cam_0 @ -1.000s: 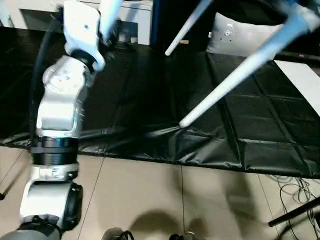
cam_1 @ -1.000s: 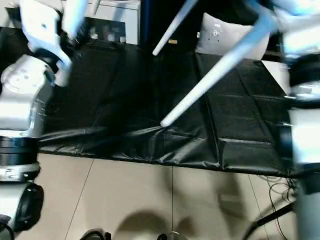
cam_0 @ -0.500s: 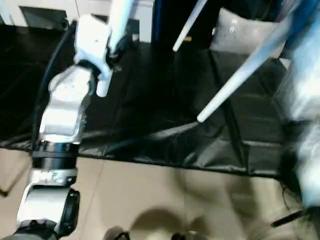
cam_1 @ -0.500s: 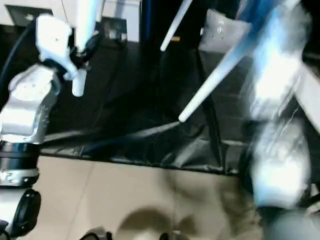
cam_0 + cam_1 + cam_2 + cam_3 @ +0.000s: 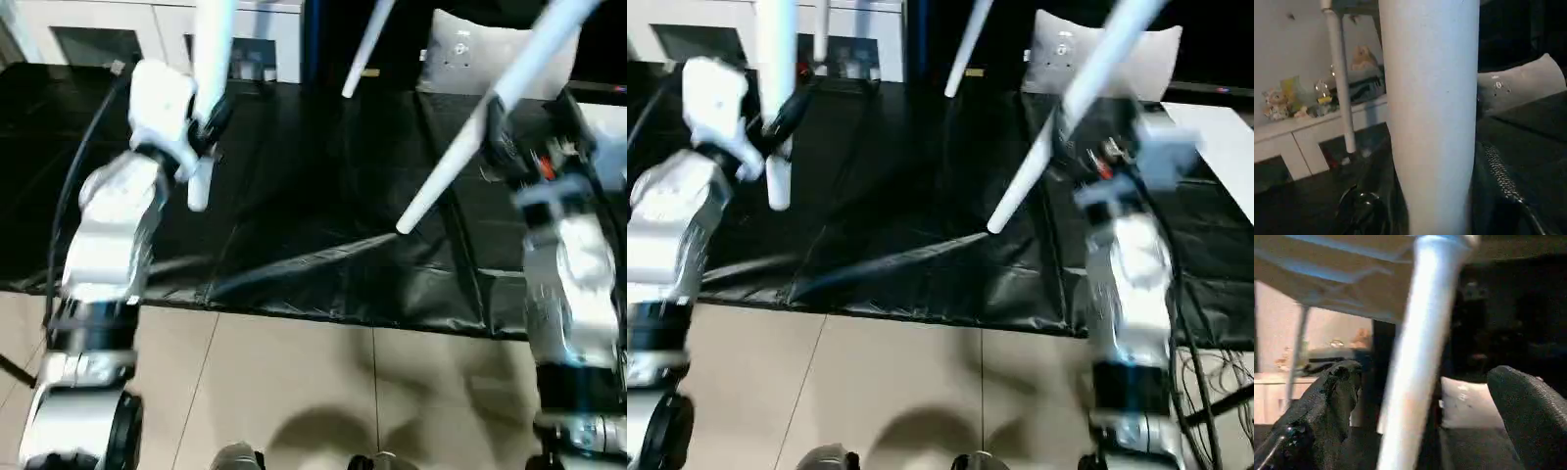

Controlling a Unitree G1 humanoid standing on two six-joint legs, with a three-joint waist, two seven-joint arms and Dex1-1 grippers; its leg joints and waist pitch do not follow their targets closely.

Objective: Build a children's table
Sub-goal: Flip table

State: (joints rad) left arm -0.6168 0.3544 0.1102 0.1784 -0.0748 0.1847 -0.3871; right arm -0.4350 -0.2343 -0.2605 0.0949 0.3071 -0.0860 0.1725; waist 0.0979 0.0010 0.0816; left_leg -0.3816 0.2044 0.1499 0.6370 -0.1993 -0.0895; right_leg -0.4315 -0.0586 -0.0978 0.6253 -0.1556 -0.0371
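Left tool (image 5: 208, 117) holds leg (image 5: 208, 88) upright.

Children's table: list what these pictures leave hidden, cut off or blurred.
- Table top: past the eye views' upper edge; the right wrist view gives a slice of its underside.
- Leg sockets: cut off the same way, so seating is unclear.
- Left tool: the held leg covers its fingers.
- Right tool: motion-blurred beside another leg.

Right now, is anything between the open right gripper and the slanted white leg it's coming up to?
Nothing visible. The right gripper stands wide open with the slanted leg still ahead of its black fingers, and the gap between them is bare. The left gripper holds another leg.
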